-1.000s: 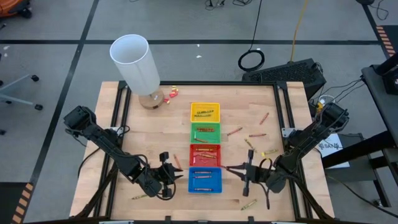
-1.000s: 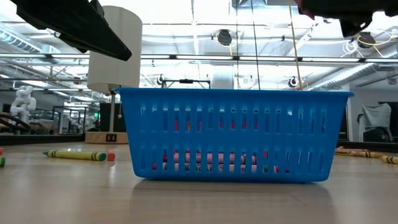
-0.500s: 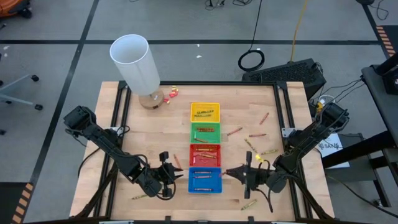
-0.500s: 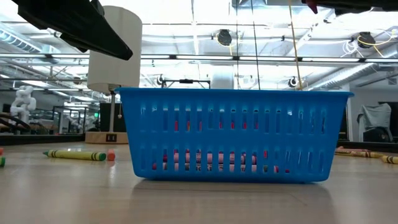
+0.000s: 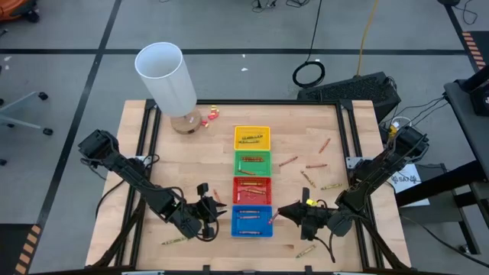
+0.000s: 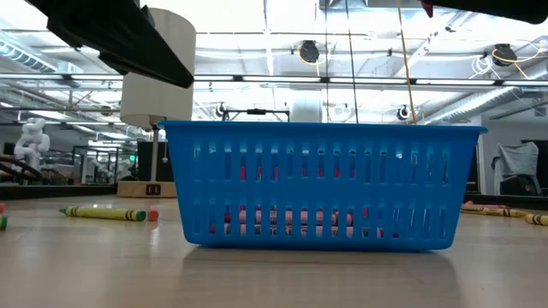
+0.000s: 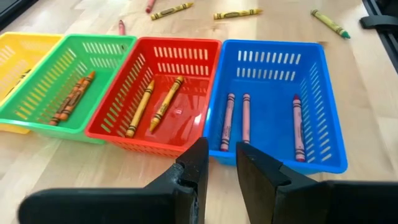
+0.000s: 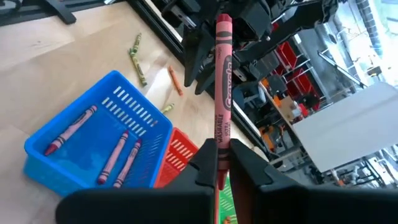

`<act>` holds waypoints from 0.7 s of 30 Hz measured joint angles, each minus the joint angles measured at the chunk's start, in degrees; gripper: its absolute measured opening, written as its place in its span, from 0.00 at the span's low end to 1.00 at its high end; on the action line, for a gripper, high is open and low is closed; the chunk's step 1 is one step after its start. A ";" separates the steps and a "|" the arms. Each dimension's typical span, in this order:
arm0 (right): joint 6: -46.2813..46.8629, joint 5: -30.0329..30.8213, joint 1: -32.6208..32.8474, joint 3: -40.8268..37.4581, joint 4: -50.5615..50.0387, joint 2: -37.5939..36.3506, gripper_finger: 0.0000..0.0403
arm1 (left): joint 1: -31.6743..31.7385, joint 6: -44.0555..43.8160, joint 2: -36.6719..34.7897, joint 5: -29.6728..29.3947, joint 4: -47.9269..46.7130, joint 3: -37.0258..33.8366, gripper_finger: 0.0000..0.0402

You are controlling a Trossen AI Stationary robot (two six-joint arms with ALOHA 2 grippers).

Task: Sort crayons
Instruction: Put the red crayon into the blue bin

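Note:
Four trays stand in a row down the table's middle: yellow [image 5: 251, 137], green [image 5: 252, 163], red [image 5: 251, 189] and blue [image 5: 251, 221]. Three reddish crayons [image 7: 245, 118] lie in the blue tray, two orange-yellow ones in the red. My right gripper [image 5: 281, 214] hovers by the blue tray's right rim, shut on a red crayon [image 8: 222, 74]. My left gripper [image 7: 222, 165] hangs left of the blue tray. Its fingers stand a narrow gap apart with nothing between them. My right gripper pinches the red crayon by its near end [image 8: 219, 149] between the two fingers. The fingers come nearly level from the table's right side and lie across the crayon. The crayon sticks out aslant from the fingertips, lifted clear of table and trays.
Loose crayons [image 5: 315, 165] lie scattered on the wood right of the trays, one [image 5: 306, 250] near the front edge and one [image 5: 172, 241] at the front left. A tall white cylinder [image 5: 170, 76] stands at the far left on a round base.
My right gripper has rolled about its own pointing line while staying in place by the blue tray's right rim. The red crayon has turned with it and stays held.

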 joint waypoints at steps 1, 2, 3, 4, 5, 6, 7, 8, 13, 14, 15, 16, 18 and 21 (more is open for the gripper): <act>0.42 0.00 0.00 0.00 0.00 0.00 0.02 | 0.05 0.00 0.00 0.00 0.00 0.00 0.21; 0.90 0.00 0.00 0.00 0.00 0.00 0.02 | 0.05 0.00 0.00 0.01 0.00 0.00 0.21; 1.23 0.00 0.00 0.00 0.00 0.00 0.02 | 0.12 0.02 0.00 0.01 0.02 0.00 0.21; 1.37 0.00 0.00 0.00 0.00 0.00 0.02 | 0.14 0.02 0.00 0.01 0.00 0.00 0.21; 1.39 0.00 0.00 0.00 0.00 -0.01 0.02 | 0.16 0.01 0.00 0.01 0.00 0.00 0.21; 1.57 0.00 0.00 0.00 0.00 0.00 0.02 | 0.16 0.00 0.00 0.04 0.01 0.00 0.21; 2.24 -0.03 0.00 0.00 0.00 -0.01 0.02 | 0.16 0.00 0.00 0.04 0.00 0.00 0.21; 3.16 -0.32 0.00 0.00 0.00 -0.02 0.02 | 0.16 0.00 0.00 0.04 0.00 0.00 0.21; 7.04 -4.26 -0.02 0.02 -0.04 -0.02 0.02 | 0.16 0.00 0.00 0.07 0.00 0.00 0.21; 7.68 -4.41 -0.02 0.02 -0.02 -0.02 0.02 | 0.16 0.00 0.00 0.08 0.00 0.00 0.21; 8.45 -4.47 0.00 0.02 -0.02 -0.02 0.02 | 0.16 0.00 0.00 0.10 0.00 0.00 0.21; 9.41 -4.36 0.00 0.02 -0.02 -0.02 0.02 | 0.16 -0.01 0.00 0.12 0.00 0.00 0.21; 11.81 -4.22 -0.04 0.02 -0.02 -0.02 0.02 | 0.16 -0.02 0.00 0.36 0.00 0.00 0.21; 16.83 -4.22 -0.15 0.02 -0.02 -0.02 0.02 | 0.16 -0.02 0.00 0.36 0.00 0.00 0.21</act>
